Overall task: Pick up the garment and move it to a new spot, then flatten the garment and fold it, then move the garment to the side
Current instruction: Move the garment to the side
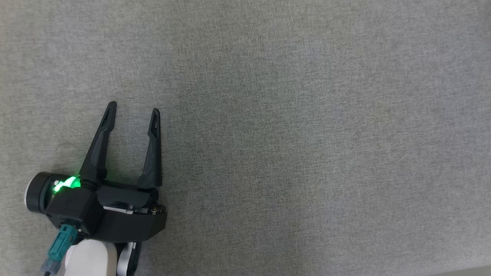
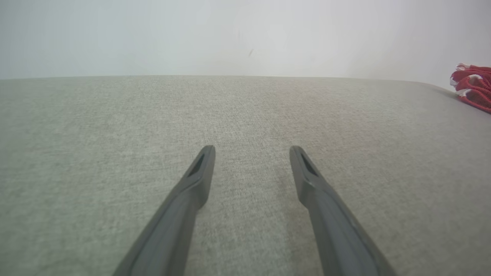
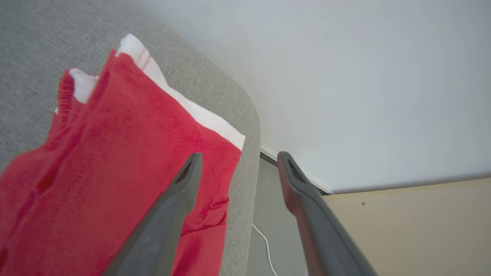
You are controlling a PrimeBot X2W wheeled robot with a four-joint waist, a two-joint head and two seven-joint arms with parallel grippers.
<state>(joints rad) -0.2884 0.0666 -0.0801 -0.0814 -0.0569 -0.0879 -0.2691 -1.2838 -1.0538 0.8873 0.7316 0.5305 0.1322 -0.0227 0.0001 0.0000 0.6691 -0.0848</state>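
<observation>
The garment (image 3: 126,153) is red cloth with a white band, lying by the rounded edge of the grey fabric surface (image 3: 30,46). My right gripper (image 3: 238,159) stands open above that edge, one finger over the red cloth, nothing between the fingers. From the left wrist view a bit of the same red and white garment (image 2: 473,86) shows far off at the right edge. My left gripper (image 1: 134,109) is open and empty over bare grey fabric at the lower left of the head view, and its fingers (image 2: 199,172) hover just above the surface.
The grey fabric surface (image 1: 307,134) spreads across the head view. Past its rounded edge I see a pale wall (image 3: 364,76), a beige panel (image 3: 422,230) and a thin white cable (image 3: 264,241) hanging down.
</observation>
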